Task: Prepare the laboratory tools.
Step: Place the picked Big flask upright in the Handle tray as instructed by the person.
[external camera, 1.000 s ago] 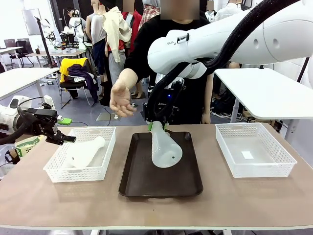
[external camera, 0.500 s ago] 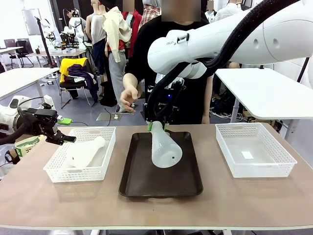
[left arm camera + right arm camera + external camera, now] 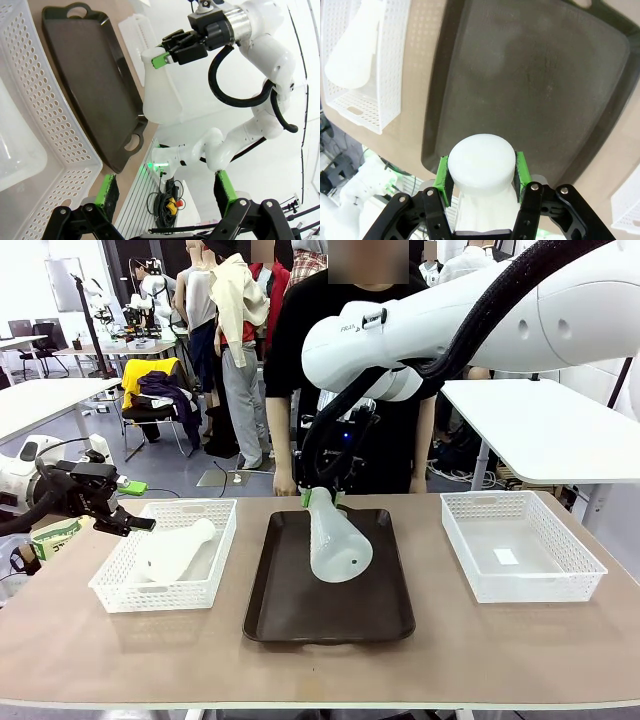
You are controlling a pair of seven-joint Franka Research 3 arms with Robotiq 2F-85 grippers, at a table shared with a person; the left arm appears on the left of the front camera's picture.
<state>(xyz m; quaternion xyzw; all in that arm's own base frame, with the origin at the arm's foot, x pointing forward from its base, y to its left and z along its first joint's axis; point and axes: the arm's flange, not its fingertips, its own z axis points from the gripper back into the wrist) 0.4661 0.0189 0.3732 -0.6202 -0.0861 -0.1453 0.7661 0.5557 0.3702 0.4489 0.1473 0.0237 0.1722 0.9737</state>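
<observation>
One frosted white flask [image 3: 338,540] hangs tilted over the dark brown tray [image 3: 330,615], its base just above the tray. My right gripper [image 3: 320,498] is shut on its neck. The right wrist view looks down the flask [image 3: 481,160], which sits between the green pads [image 3: 442,179] of that gripper [image 3: 481,176]. The second flask [image 3: 170,552] lies on its side in the left mesh basket [image 3: 205,580]. My left gripper [image 3: 130,521] hovers over the left end of that basket. The left wrist view shows this gripper [image 3: 165,190] open with nothing between its fingers.
A second white mesh basket [image 3: 520,545] stands at the right with only a small white slip inside. A person stands at the far side behind the tray, a hand [image 3: 285,486] hanging at the table's edge. Another white table [image 3: 540,425] is behind on the right.
The person's raised open hand has dropped from above the table to their side. Both arms and the held flask have stayed still.
</observation>
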